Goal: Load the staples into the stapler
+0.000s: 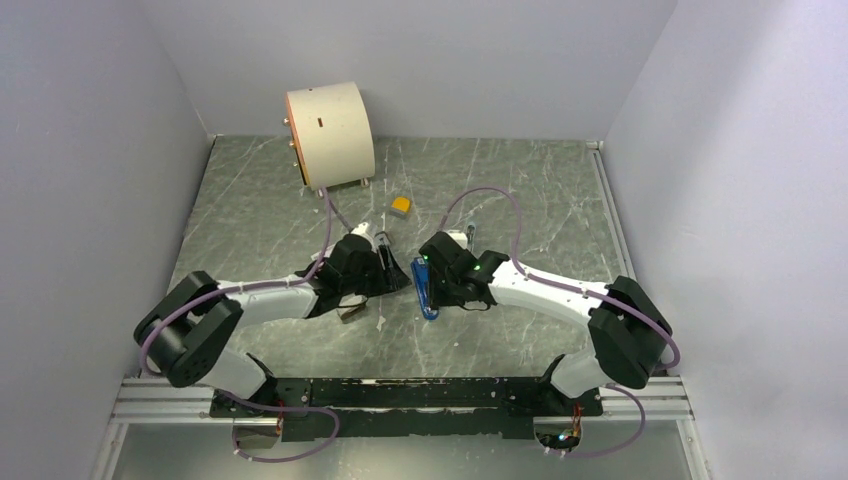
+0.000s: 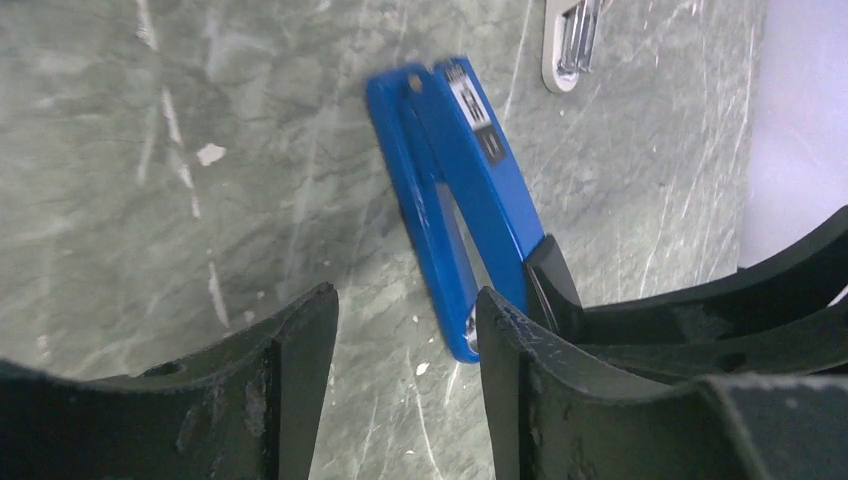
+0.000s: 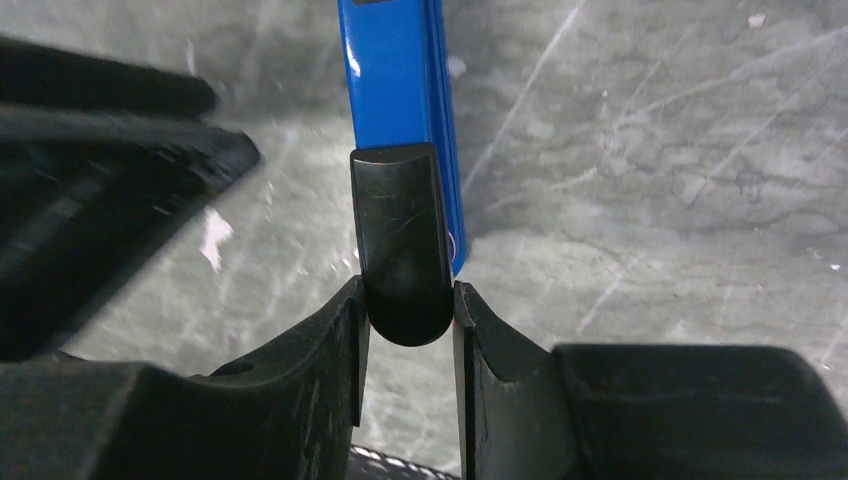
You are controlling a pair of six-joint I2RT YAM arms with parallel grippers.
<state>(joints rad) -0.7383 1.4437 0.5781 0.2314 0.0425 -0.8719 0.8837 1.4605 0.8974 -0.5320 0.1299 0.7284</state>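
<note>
The blue stapler (image 1: 424,290) lies on the table between the two grippers. In the left wrist view its long top arm sits over its base. My right gripper (image 3: 407,300) is shut on the stapler's black end (image 3: 400,235); it sits at the stapler's right side in the top view (image 1: 436,276). My left gripper (image 2: 405,310) is open and empty, with its right finger (image 2: 510,340) next to the stapler's near tip; in the top view it (image 1: 392,268) is just left of the stapler. The staples (image 2: 577,40), a small silvery strip, lie on the table beyond the stapler (image 1: 469,236).
A beige cylinder with an orange end (image 1: 330,135) stands at the back left. A small yellow block (image 1: 401,205) lies behind the grippers. A small greyish block (image 1: 352,311) lies under the left arm. Grey walls close in both sides and the back.
</note>
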